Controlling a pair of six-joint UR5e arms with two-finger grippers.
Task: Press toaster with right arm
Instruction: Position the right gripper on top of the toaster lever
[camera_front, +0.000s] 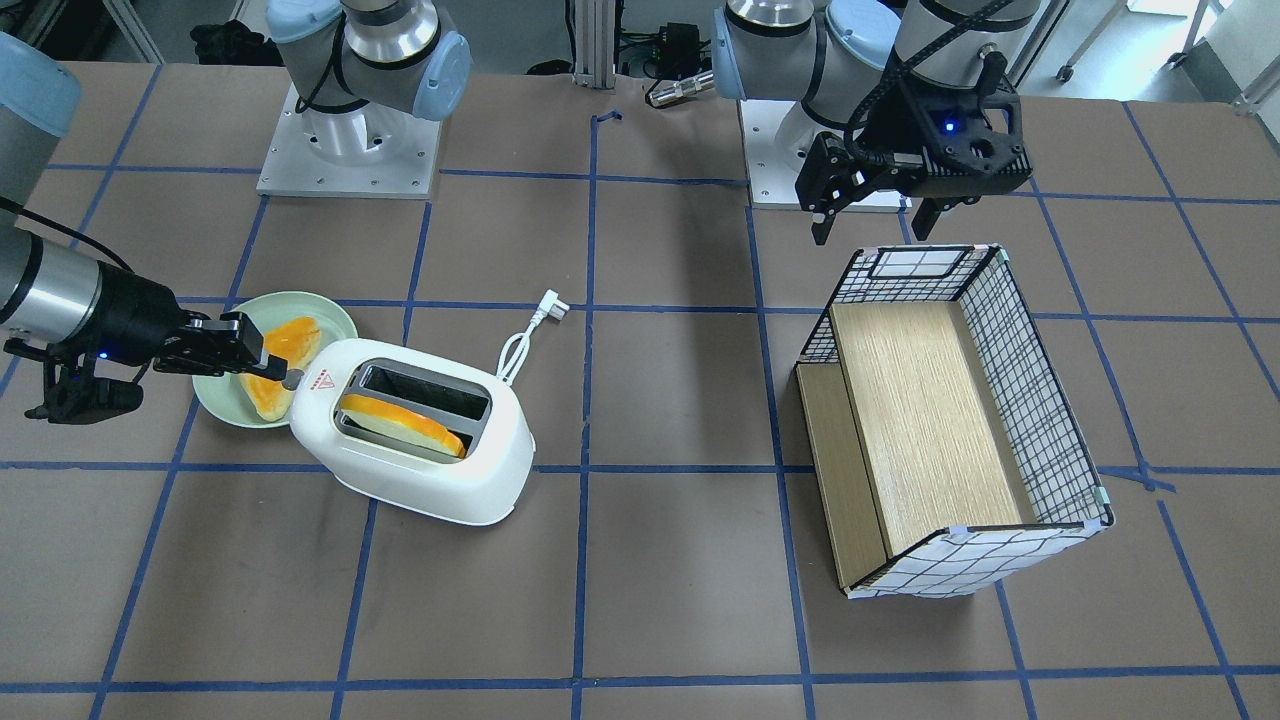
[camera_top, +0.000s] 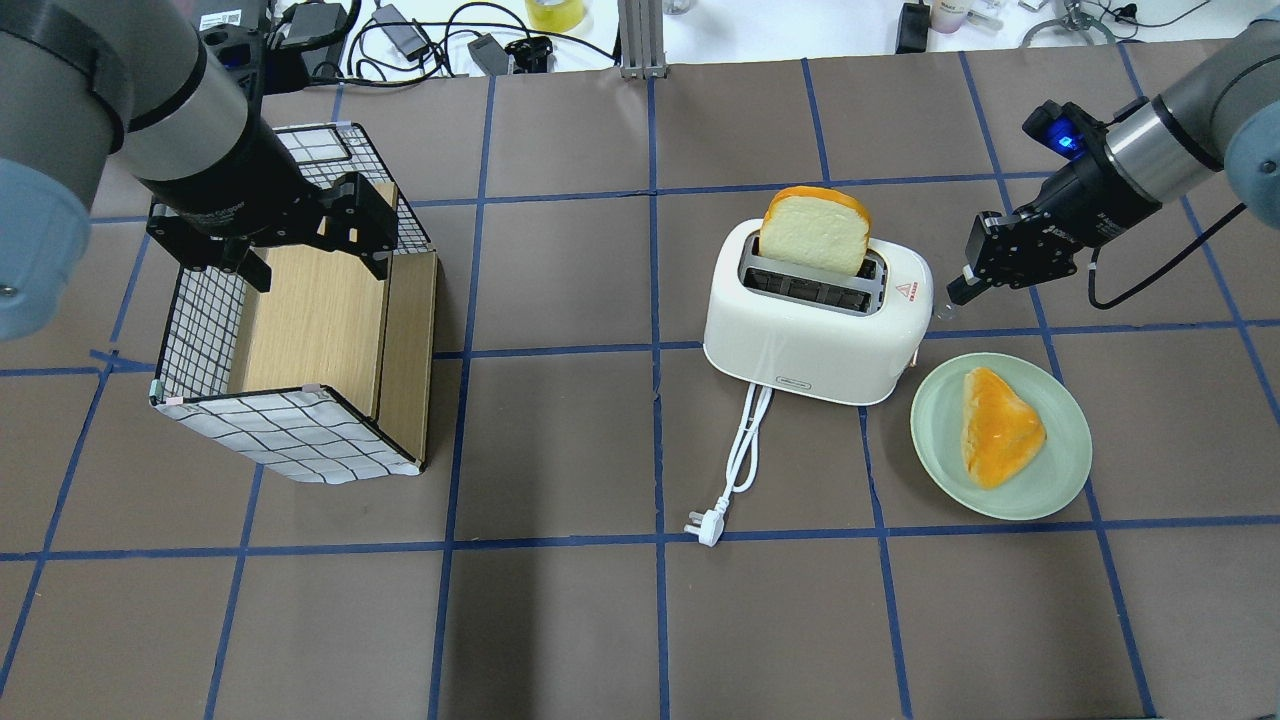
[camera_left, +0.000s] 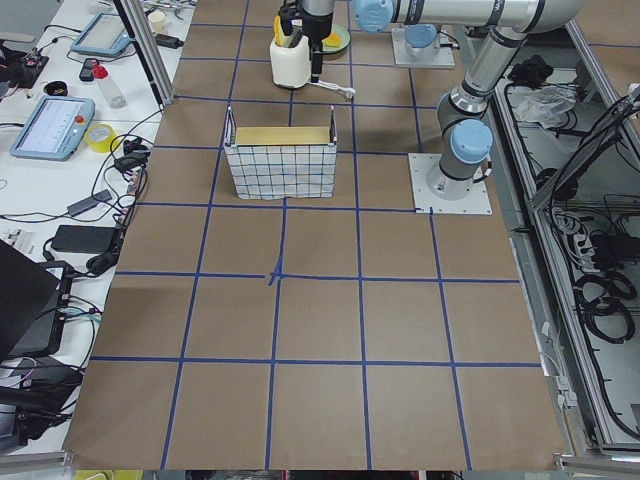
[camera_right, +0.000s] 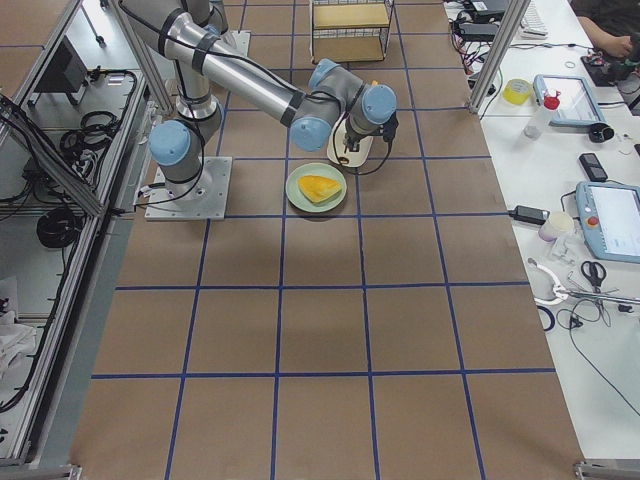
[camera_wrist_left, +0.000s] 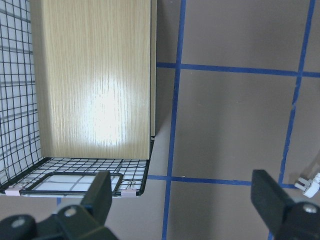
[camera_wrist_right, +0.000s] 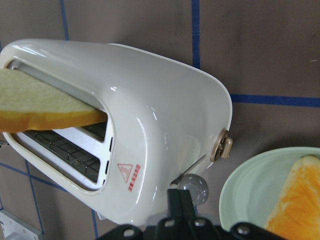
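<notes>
The white two-slot toaster (camera_front: 420, 455) stands on the table with a bread slice (camera_front: 400, 420) upright in one slot. It also shows in the overhead view (camera_top: 810, 340) and in the right wrist view (camera_wrist_right: 165, 125). My right gripper (camera_front: 273, 367) is shut, its tip at the toaster's end with the red triangle, right by the round grey lever knob (camera_wrist_right: 196, 189). In the overhead view the right gripper (camera_top: 951, 295) sits just off that end. My left gripper (camera_front: 870, 215) is open and empty above the far rim of the wire basket (camera_front: 1040, 400).
A green plate (camera_top: 1055, 480) with a second bread slice (camera_top: 1000, 425) lies beside the toaster, under my right wrist. The toaster's white cord and plug (camera_top: 745, 450) trail toward the robot's side. The basket with wooden boards (camera_top: 290, 430) stands to the left.
</notes>
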